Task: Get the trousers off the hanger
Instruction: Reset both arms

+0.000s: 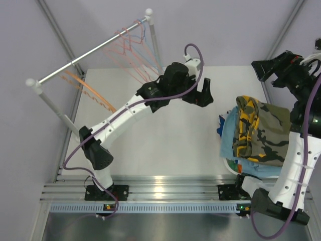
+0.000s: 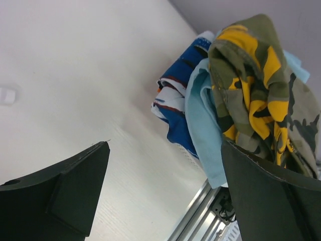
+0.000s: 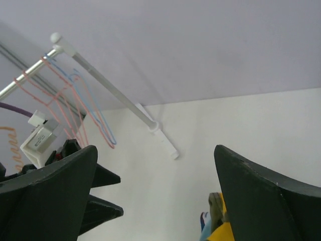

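Observation:
The trousers lie in a pile (image 1: 256,133) on the table at the right, off the hangers. Olive camouflage ones with yellow (image 2: 256,85) are on top, over a light blue pair (image 2: 203,115) and a blue-and-white patterned pair (image 2: 178,95). My left gripper (image 1: 203,93) hovers over mid-table, left of the pile, open and empty (image 2: 165,145). My right gripper (image 1: 261,68) is raised beyond the pile at the back right, open and empty (image 3: 156,148). A corner of the pile (image 3: 218,228) shows below it. The wire hangers (image 1: 130,45) on the rail hang bare.
A white clothes rack with a metal rail (image 1: 90,52) stands at the back left, with pink and blue hangers (image 3: 65,100) near its far post and orange ones (image 1: 88,88) near the front post. An aluminium rail (image 1: 160,188) runs along the near edge.

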Available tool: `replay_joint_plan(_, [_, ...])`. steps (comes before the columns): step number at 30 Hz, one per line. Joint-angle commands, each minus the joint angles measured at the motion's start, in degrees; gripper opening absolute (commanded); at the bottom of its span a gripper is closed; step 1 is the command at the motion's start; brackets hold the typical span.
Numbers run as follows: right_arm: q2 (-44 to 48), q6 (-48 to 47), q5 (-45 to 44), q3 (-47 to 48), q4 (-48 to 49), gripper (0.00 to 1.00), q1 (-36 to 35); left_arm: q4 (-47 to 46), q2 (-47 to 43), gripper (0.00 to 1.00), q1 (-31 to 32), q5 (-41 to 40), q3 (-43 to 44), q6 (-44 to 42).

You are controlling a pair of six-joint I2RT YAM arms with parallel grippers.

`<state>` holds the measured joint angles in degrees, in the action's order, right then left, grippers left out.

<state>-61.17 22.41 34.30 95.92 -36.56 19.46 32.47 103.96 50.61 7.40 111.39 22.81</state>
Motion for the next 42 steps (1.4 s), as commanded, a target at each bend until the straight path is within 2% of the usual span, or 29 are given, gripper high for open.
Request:
replay_joint_plan(1, [-0.5, 5.0, 7.5, -0.7, 12.5, 1.00, -0.8, 1.2, -3.5, 0.98, -3.6, 1.4, 4.5, 1.3])
replay_joint_plan(7, [-6.1, 4.3, 11.5, 3.3, 12.3, 1.00, -4.7, 6.1, -3.4, 0.98, -12.6, 3.2, 13.7, 1.8])
replay_joint_plan(11, [-7.0, -0.6, 7.6, 4.6, 6.7, 1.00, -9.2, 9.1, -7.1, 0.98, -14.7, 0.6, 16.6, -2.0])
replay_joint_plan(13, [-4.6, -3.7, 3.9, 1.7, 5.5, 1.00, -13.3, 10.2, -9.4, 0.98, -15.1, -2.2, 15.9, -3.3])
replay_joint_plan(16, [-0.3, -5.0, 0.9, -3.7, 5.8, 1.00, -16.5, 11.0, -15.4, 0.98, -15.4, -6.9, 11.0, -5.0])
replay_joint_plan(19, [5.3, -4.1, -0.9, -10.4, 9.4, 1.00, -18.3, 8.6, -23.3, 0.98, -15.4, -10.1, 1.5, -4.8])
replay_joint_plan(25, [15.7, -4.3, -3.8, -21.6, 9.7, 1.00, -18.4, 0.8, -41.5, 0.98, -15.4, -11.4, -23.8, -1.7])
replay_joint_plan(29, [22.7, -5.5, -6.7, -29.1, 8.6, 1.00, -18.4, -2.7, -53.3, 0.98, -15.4, -10.6, -34.2, -0.2])
replay_joint_plan(36, [36.3, -7.1, -10.6, -38.4, 3.4, 1.00, -18.4, -1.4, -63.7, 0.98, -15.4, -3.9, -44.7, -0.8])
replay_joint_plan(42, [49.5, -6.5, -16.0, -46.1, 2.0, 1.00, -18.4, -2.1, -74.2, 0.98, -15.4, -5.8, -55.0, 0.4])
